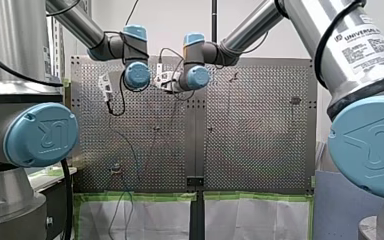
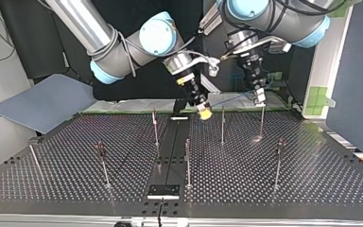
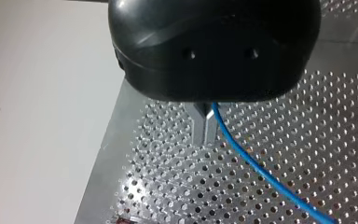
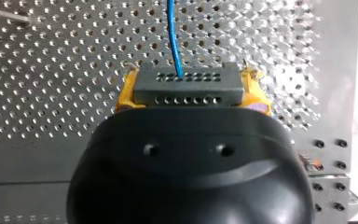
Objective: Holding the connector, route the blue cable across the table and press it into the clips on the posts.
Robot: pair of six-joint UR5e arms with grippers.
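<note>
- The yellow-padded right end effector (image 4: 193, 89) clamps the dark, hole-dotted connector (image 4: 189, 81).
- The left end effector (image 3: 206, 128) pinches the smooth blue cable (image 3: 256, 170) between narrow metal fingers.
- In the top view they hang at twelve and one o'clock over the perforated surface (image 2: 312, 161).

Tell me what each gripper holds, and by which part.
My right gripper clamps the connector by its two ends; my left gripper pinches the blue cable partway along its length.

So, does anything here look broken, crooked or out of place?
Nothing stands out. The connector sits squarely in my right gripper, and the blue cable runs smoothly, without kinks, through the shut fingers of my left gripper.
</note>
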